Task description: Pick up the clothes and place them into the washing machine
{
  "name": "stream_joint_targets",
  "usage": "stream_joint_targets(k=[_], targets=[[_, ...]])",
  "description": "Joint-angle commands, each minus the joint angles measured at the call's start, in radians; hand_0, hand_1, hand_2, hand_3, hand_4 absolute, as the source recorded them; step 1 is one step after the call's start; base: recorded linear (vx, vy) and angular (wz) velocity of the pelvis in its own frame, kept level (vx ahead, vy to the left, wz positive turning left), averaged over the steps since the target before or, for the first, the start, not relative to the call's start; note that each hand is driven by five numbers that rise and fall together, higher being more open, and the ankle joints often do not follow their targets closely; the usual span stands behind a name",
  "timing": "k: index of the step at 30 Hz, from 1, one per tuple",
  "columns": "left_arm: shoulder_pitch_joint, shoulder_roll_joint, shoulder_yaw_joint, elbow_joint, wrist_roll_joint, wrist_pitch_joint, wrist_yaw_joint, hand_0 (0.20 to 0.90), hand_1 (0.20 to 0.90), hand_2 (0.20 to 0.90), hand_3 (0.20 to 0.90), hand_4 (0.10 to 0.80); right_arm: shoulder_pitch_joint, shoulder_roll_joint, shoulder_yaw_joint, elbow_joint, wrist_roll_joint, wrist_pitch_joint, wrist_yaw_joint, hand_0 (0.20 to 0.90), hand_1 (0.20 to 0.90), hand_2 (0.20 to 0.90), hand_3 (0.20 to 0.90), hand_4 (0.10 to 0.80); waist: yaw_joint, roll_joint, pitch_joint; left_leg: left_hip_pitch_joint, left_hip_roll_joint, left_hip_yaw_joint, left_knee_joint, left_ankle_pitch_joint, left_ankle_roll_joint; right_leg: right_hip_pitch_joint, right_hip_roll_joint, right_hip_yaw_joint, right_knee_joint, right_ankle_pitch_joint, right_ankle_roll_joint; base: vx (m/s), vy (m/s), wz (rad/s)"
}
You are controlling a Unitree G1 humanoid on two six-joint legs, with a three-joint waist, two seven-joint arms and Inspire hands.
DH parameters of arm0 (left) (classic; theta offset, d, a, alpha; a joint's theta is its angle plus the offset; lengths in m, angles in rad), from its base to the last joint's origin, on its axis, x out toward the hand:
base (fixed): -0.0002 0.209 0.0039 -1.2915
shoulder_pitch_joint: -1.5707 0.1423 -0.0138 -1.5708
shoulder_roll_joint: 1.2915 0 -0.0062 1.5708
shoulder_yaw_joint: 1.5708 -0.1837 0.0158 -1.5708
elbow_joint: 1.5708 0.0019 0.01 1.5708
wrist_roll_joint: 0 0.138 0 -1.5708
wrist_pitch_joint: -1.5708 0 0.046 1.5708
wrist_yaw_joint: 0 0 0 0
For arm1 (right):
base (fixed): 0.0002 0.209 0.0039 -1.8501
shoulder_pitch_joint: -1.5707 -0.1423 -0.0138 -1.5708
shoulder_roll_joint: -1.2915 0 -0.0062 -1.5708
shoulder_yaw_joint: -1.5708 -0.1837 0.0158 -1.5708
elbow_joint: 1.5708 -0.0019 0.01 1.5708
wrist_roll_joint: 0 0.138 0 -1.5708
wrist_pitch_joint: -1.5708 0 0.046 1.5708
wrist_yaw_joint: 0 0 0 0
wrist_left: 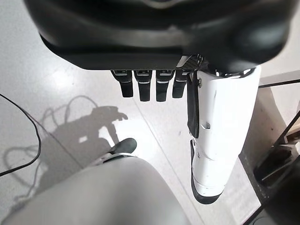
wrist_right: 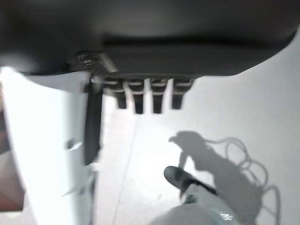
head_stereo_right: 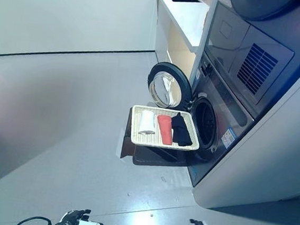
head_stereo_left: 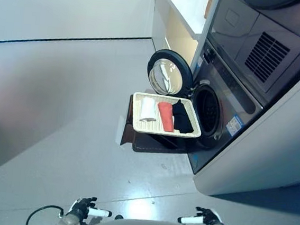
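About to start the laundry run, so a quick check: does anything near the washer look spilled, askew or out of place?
Nothing stands out. The white basket sits level on its dark stand, with the white, red and black clothes inside it, and the washer door is open. Both hands, left hand and right hand, hang low and empty.

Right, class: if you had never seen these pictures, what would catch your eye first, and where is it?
First the white basket on a dark stand before the washing machine, holding a white roll, a red garment and a black garment side by side. Next the round door, swung open beside the dark drum opening. Both hands, left hand and right hand, hang empty at the bottom edge, far from the basket.
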Motion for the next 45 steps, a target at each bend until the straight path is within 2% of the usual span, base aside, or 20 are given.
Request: stream_joint_targets(k=[1, 3, 4, 5, 7, 9, 12, 14, 17, 18, 19, 21, 22, 24, 25, 27, 29, 33, 38, 45], targets=[[-0.090, 0.026, 0.002, 0.024, 0.018, -0.010, 0.000, 0.900, 0.900, 0.900, 0.900, 0.800, -0.062, -0.006, -0.024, -0.004, 0.033, 0.000, -0.003, 0.900, 0.900, 0.900, 0.900, 0.800, -0.020, 0.003, 0.061, 0.067, -0.051, -0.042, 0.027, -0.067, -0.012, -0.098, -0.009, 0.006, 0.184, 0.090, 0.024, 0.182, 0.034, 0.00], [-0.088, 0.034, 0.006, 0.031, 0.022, -0.009, 0.006, 0.900, 0.900, 0.900, 0.900, 0.800, -0.052, -0.002, -0.038, -0.001, 0.056, 0.001, -0.006, 0.900, 0.900, 0.900, 0.900, 0.800, -0.031, 0.006, 0.066, 0.094, -0.055, -0.043, 0.012, -0.082, -0.020, -0.137, -0.023, -0.017, 0.112, 0.085, 0.016, 0.267, -0.017, 0.04], [-0.097, 0.039, 0.013, 0.032, 0.027, -0.013, 0.011, 0.900, 0.900, 0.900, 0.900, 0.800, -0.051, -0.005, -0.048, -0.004, 0.073, 0.004, -0.006, 0.900, 0.900, 0.900, 0.900, 0.800, -0.044, 0.000, 0.071, 0.124, -0.064, -0.056, 0.003, -0.105, -0.035, -0.167, -0.062, -0.024, -0.027, 0.130, 0.031, 0.210, -0.073, -0.01], [-0.097, 0.039, 0.013, 0.032, 0.027, -0.013, 0.011, 0.900, 0.900, 0.900, 0.900, 0.800, -0.051, -0.006, -0.048, -0.004, 0.073, 0.004, -0.006, 0.900, 0.900, 0.900, 0.900, 0.800, -0.045, 0.003, 0.074, 0.128, -0.061, -0.057, 0.003, -0.107, -0.035, -0.161, -0.060, -0.026, -0.031, 0.131, 0.031, 0.333, -0.123, 0.04], [-0.112, 0.044, 0.021, 0.033, 0.036, -0.021, 0.020, 0.900, 0.900, 0.900, 0.900, 0.800, -0.050, 0.001, -0.059, -0.006, 0.077, 0.008, -0.009, 0.900, 0.900, 0.900, 0.900, 0.800, -0.074, -0.012, 0.086, 0.198, -0.061, -0.088, -0.001, -0.156, -0.065, -0.228, -0.107, -0.025, -0.278, 0.250, 0.079, 0.427, -0.171, 0.11], [-0.119, 0.047, 0.035, 0.027, 0.027, -0.024, 0.036, 0.900, 0.900, 0.900, 0.900, 0.800, -0.043, 0.011, -0.055, -0.016, 0.070, 0.009, -0.014, 0.900, 0.900, 0.900, 0.900, 0.800, -0.081, -0.007, 0.092, 0.241, -0.044, -0.092, -0.001, -0.183, -0.084, -0.267, -0.120, -0.081, -0.330, 0.279, 0.098, 0.334, -0.153, 0.16], [-0.111, 0.041, 0.041, 0.012, 0.012, -0.027, 0.050, 0.900, 0.900, 0.900, 0.900, 0.800, -0.017, 0.024, -0.045, -0.038, 0.066, 0.006, -0.017, 0.900, 0.900, 0.900, 0.900, 0.800, -0.099, -0.016, 0.080, 0.285, -0.027, -0.107, -0.001, -0.215, -0.100, -0.256, -0.114, -0.117, -0.319, 0.304, 0.091, 0.313, -0.209, 0.09], [-0.110, 0.034, 0.032, 0.012, 0.015, -0.030, 0.051, 0.900, 0.900, 0.900, 0.900, 0.800, -0.006, 0.024, -0.041, -0.039, 0.077, 0.000, -0.020, 0.900, 0.900, 0.900, 0.900, 0.800, -0.111, -0.013, 0.071, 0.292, -0.007, -0.121, -0.001, -0.223, -0.104, -0.245, -0.094, -0.080, -0.326, 0.305, 0.082, 0.269, -0.193, 0.62], [-0.100, 0.016, 0.024, -0.001, 0.005, -0.033, 0.061, 0.900, 0.900, 0.900, 0.900, 0.800, 0.009, 0.018, -0.023, -0.047, 0.080, -0.011, -0.015, 0.900, 0.900, 0.900, 0.900, 0.800, -0.116, 0.020, 0.047, 0.294, 0.050, -0.146, 0.041, -0.137, -0.131, -0.215, -0.039, -0.046, -0.315, 0.308, 0.053, 0.284, -0.241, 0.54], [-0.097, 0.009, 0.018, -0.007, 0.000, -0.034, 0.059, 0.900, 0.900, 0.900, 0.900, 0.800, 0.007, 0.011, -0.012, -0.056, 0.078, -0.016, -0.014, 0.900, 0.900, 0.900, 0.900, 0.800, -0.114, 0.029, 0.040, 0.268, 0.068, -0.150, 0.103, -0.085, -0.147, -0.200, -0.021, -0.044, -0.317, 0.301, 0.038, 0.374, -0.434, 0.26], [-0.101, 0.001, 0.001, -0.039, -0.011, -0.041, 0.050, 0.900, 0.900, 0.900, 0.900, 0.800, 0.000, 0.000, -0.003, -0.076, 0.096, -0.027, -0.007, 0.900, 0.900, 0.900, 0.900, 0.800, -0.101, 0.031, 0.036, 0.214, 0.079, -0.157, 0.238, 0.019, -0.171, -0.153, 0.006, -0.048, -0.316, 0.259, 0.004, 0.359, -0.447, 0.20], [-0.110, 0.005, -0.015, -0.079, -0.025, -0.048, 0.050, 0.900, 0.900, 0.900, 0.900, 0.800, -0.013, -0.006, 0.002, -0.071, 0.111, -0.029, -0.006, 0.900, 0.900, 0.900, 0.900, 0.800, -0.083, 0.013, 0.038, 0.143, 0.090, -0.163, 0.402, 0.119, -0.183, -0.085, 0.021, -0.044, -0.327, 0.215, -0.035, 0.296, -0.385, -0.07], [-0.110, 0.006, -0.015, -0.080, -0.025, -0.047, 0.050, 0.900, 0.900, 0.900, 0.900, 0.800, -0.014, -0.006, 0.002, -0.071, 0.111, -0.029, -0.006, 0.900, 0.900, 0.900, 0.900, 0.800, -0.084, 0.013, 0.040, 0.142, 0.091, -0.164, 0.407, 0.116, -0.184, -0.084, 0.022, -0.045, -0.327, 0.214, -0.036, 0.195, -0.262, -0.28], [-0.118, 0.008, -0.019, -0.090, -0.030, -0.046, 0.061, 0.900, 0.900, 0.900, 0.900, 0.800, -0.041, -0.014, 0.011, -0.075, 0.122, -0.030, -0.009, 0.900, 0.900, 0.900, 0.900, 0.800, -0.050, -0.026, 0.062, 0.047, 0.091, -0.141, 0.629, 0.181, -0.183, -0.002, 0.020, -0.037, -0.332, 0.166, -0.071, 0.264, -0.360, -0.16], [-0.118, 0.008, -0.019, -0.090, -0.030, -0.046, 0.061, 0.900, 0.900, 0.900, 0.900, 0.800, -0.042, -0.014, 0.011, -0.074, 0.122, -0.030, -0.009, 0.900, 0.900, 0.900, 0.900, 0.800, -0.049, -0.024, 0.064, 0.045, 0.093, -0.141, 0.636, 0.178, -0.183, -0.002, 0.022, -0.037, -0.331, 0.165, -0.072, 0.247, -0.313, -0.06], [-0.112, 0.014, -0.006, -0.093, -0.044, -0.046, 0.071, 0.900, 0.900, 0.900, 0.900, 0.800, -0.054, -0.019, 0.018, -0.077, 0.122, -0.029, -0.014, 0.900, 0.900, 0.900, 0.900, 0.800, -0.031, -0.032, 0.070, -0.016, 0.119, -0.074, 0.640, 0.180, -0.182, 0.028, 0.013, -0.035, -0.333, 0.145, -0.078, 0.227, -0.158, -0.19], [-0.095, 0.016, 0.016, -0.071, -0.040, -0.044, 0.094, 0.900, 0.900, 0.900, 0.900, 0.800, -0.068, -0.022, 0.019, -0.078, 0.127, -0.029, -0.021, 0.900, 0.900, 0.900, 0.900, 0.800, 0.010, -0.039, 0.074, -0.138, 0.119, -0.027, 0.533, 0.149, -0.169, 0.078, 0.014, -0.013, -0.341, 0.112, -0.070, 0.278, -0.105, -0.21], [-0.066, 0.013, 0.044, -0.039, -0.042, -0.042, 0.107, 0.900, 0.900, 0.900, 0.900, 0.800, -0.048, -0.024, 0.020, -0.070, 0.109, -0.033, -0.022, 0.900, 0.900, 0.900, 0.900, 0.800, 0.044, -0.028, 0.083, -0.190, 0.110, -0.055, 0.354, 0.149, -0.165, 0.133, 0.028, 0.020, -0.343, 0.079, -0.056, 0.252, 0.003, -0.14], [-0.018, -0.007, 0.061, -0.022, -0.059, -0.045, 0.099, 0.900, 0.900, 0.900, 0.900, 0.800, -0.029, -0.027, 0.016, -0.004, 0.052, -0.022, -0.032, 0.900, 0.900, 0.900, 0.900, 0.800, 0.115, 0.022, 0.089, -0.244, 0.058, -0.171, 0.034, 0.249, -0.191, 0.233, 0.065, 0.079, -0.343, 0.012, -0.048, 0.347, 0.017, -0.49], [-0.010, -0.012, 0.051, -0.019, -0.049, -0.041, 0.095, 0.900, 0.900, 0.900, 0.900, 0.800, -0.040, -0.033, -0.001, 0.017, 0.055, -0.014, -0.030, 0.900, 0.900, 0.900, 0.900, 0.800, 0.126, 0.039, 0.075, -0.263, 0.095, -0.104, -0.001, 0.272, -0.204, 0.320, 0.061, 0.111, -0.341, -0.053, -0.048, 0.233, 0.083, -0.58]])
